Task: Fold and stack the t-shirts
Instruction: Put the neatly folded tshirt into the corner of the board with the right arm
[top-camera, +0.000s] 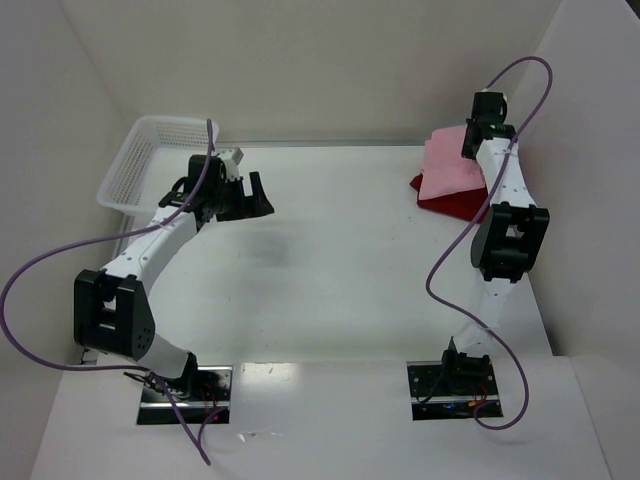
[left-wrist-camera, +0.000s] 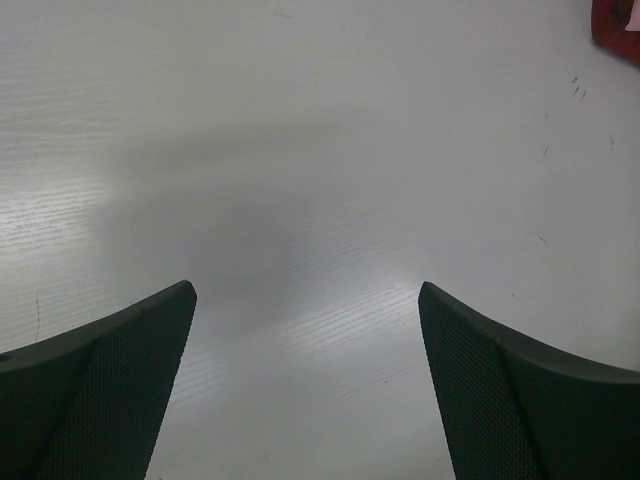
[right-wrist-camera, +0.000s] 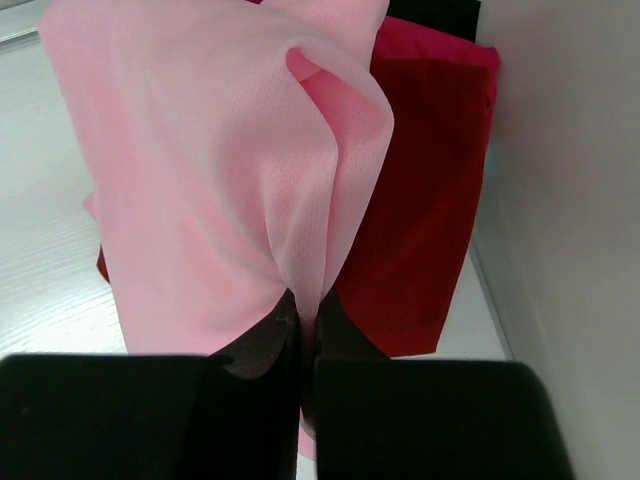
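The light pink t-shirt (top-camera: 449, 168) lies bunched on the dark red folded t-shirt (top-camera: 455, 203) at the far right of the table, by the wall. My right gripper (right-wrist-camera: 308, 305) is shut on a pinched fold of the pink t-shirt (right-wrist-camera: 200, 170), with the dark red t-shirt (right-wrist-camera: 425, 200) beneath and to its right. My left gripper (top-camera: 250, 196) is open and empty above bare table at the far left; its fingers (left-wrist-camera: 120, 380) are wide apart. A corner of the dark red t-shirt (left-wrist-camera: 618, 25) shows at the top right of the left wrist view. No teal t-shirt is in view.
A white plastic mesh basket (top-camera: 150, 160) stands at the far left corner behind my left arm. White walls close in the table at the back and at the right (right-wrist-camera: 570, 200), right next to the shirts.
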